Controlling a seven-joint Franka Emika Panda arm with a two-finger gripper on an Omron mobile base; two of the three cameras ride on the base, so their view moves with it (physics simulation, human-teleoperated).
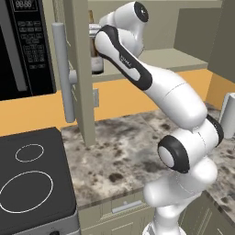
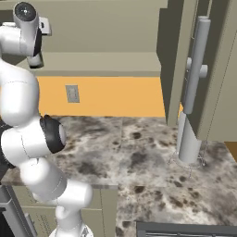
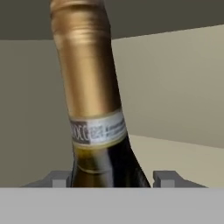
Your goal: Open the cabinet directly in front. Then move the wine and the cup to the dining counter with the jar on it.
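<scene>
Hand view: wine (image 3: 94,109) standing inside the cabinet (image 3: 175,87), its shoulder sitting between the gripper (image 3: 111,178) fingertips, which are still open around the glass. Left base view: arm reaching past the open door (image 1: 80,69). Right base view: bar handle (image 2: 194,65) showing over the worktop (image 2: 139,152).

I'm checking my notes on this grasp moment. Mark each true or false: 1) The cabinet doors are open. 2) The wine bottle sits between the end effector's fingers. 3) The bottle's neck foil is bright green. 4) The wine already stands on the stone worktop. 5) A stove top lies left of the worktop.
1) True: the cabinet doors stand open.
2) True: the wine sits between the end effector fingers.
3) False: the foil is tan-gold.
4) False: it is still inside the cabinet, above the worktop.
5) True: the stove top is there.
</scene>
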